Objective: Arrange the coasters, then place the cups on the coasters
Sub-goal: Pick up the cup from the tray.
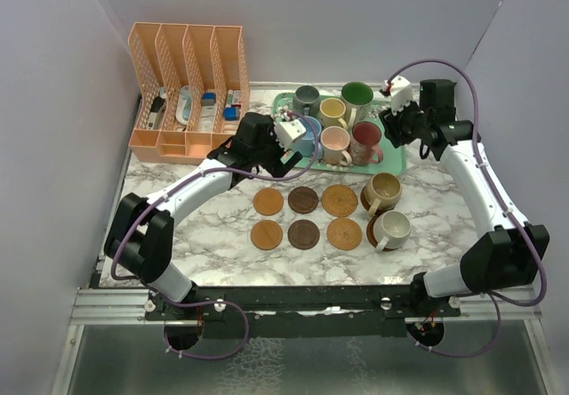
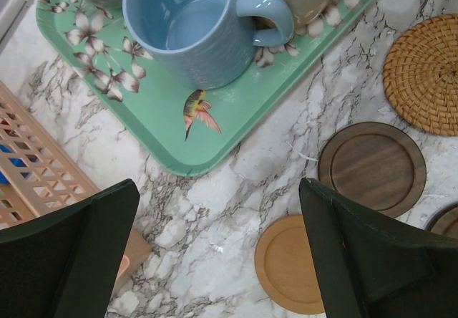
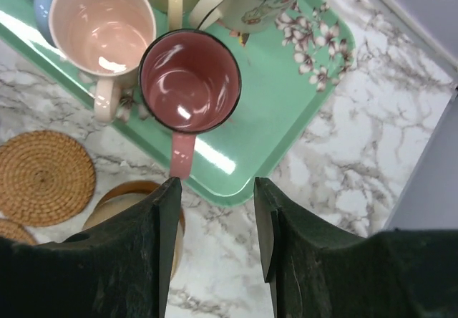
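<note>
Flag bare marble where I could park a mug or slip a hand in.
Free: the table left of the six bare coasters, in front of the organizer, though the left arm overhangs it; the strip between their near row and the table edge; marble right of the tan mug and white mug, under the right arm. Crowded: the tray, packed with six mugs.

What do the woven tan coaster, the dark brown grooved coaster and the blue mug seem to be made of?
The woven tan round coaster looks like rattan or wicker: coiled plaited strands. The dark brown grooved round coaster seems stained wood, matte, with straight grain lines. The blue handled mug looks like glazed ceramic: glossy highlights on its handle.
</note>
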`<state>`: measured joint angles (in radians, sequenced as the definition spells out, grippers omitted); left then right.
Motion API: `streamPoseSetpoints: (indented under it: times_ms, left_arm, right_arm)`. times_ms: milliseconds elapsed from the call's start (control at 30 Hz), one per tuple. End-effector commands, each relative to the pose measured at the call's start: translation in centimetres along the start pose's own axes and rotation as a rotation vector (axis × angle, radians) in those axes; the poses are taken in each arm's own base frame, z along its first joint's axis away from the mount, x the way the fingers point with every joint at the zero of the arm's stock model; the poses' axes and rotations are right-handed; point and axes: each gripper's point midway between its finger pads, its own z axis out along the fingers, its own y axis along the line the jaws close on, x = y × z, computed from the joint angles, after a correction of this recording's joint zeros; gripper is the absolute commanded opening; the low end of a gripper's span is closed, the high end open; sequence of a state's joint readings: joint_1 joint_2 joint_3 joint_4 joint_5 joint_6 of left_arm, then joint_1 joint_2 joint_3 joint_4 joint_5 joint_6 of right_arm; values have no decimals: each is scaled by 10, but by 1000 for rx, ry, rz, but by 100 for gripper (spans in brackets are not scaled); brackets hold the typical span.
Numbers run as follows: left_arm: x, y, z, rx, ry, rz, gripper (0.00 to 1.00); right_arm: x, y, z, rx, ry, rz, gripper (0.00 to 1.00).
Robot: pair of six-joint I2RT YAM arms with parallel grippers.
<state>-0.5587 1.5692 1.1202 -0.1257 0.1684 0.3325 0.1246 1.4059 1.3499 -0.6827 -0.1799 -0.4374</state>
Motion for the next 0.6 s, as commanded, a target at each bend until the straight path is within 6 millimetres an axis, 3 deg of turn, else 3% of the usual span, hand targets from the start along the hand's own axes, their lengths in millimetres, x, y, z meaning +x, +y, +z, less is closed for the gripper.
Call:
streamPoseSetpoints:
  times_ms: [0, 300, 567]
  left_arm:
    - [-18, 10, -14, -50, -59, 48, 99]
    - [-17, 3, -15, -18, -66, 51, 99]
    - [-19, 2, -17, -12, -74, 54, 99]
  right_arm:
    - [-33, -20, 25, 33, -113, -149, 47]
    - [-44, -27, 63, -15, -105, -180, 70]
    - [-47, -23, 85, -92, -81, -196, 79]
